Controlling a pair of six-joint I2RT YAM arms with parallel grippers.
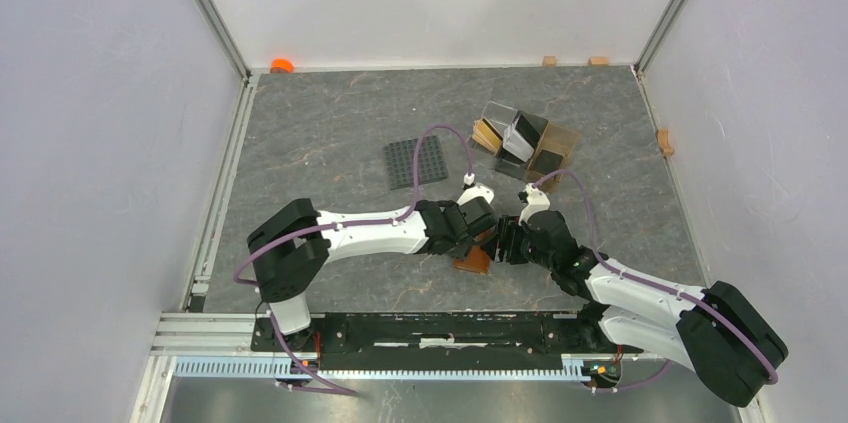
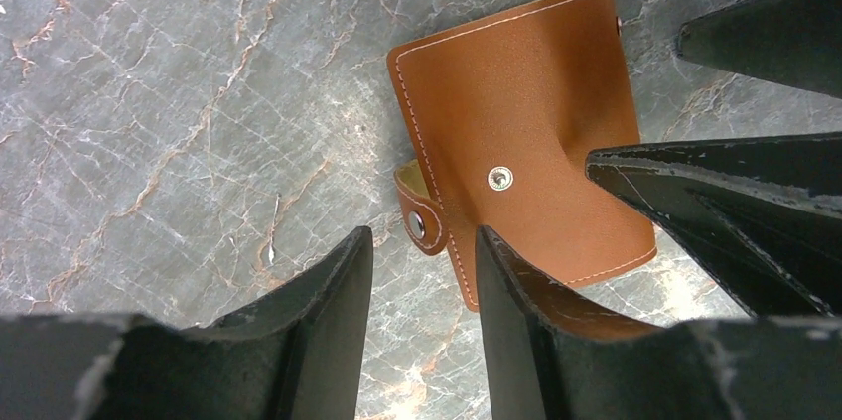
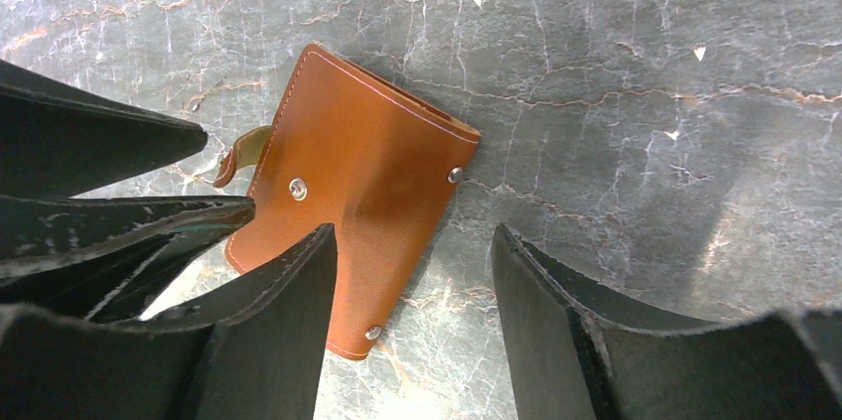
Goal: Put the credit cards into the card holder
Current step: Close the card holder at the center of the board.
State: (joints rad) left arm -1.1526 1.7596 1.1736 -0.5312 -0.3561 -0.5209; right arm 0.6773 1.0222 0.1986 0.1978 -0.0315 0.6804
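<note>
Two arms bent low over wallet [image 2: 516, 132].
Left claw [image 2: 422, 241] from 8 o'clock, narrow gap; right claw [image 3: 412, 236] from 4 o'clock, wide; both empty.

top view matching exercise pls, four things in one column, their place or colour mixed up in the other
Things:
1. card holder
2. plate
3. stand
4. cap

Place or colour:
A. orange, far left corner
B. clear amber, with compartments, right of middle
C. brown, nearest the front edge
D. dark grey, studded, lying flat mid-table

Pairs: 1-C, 2-D, 3-B, 4-A
</note>
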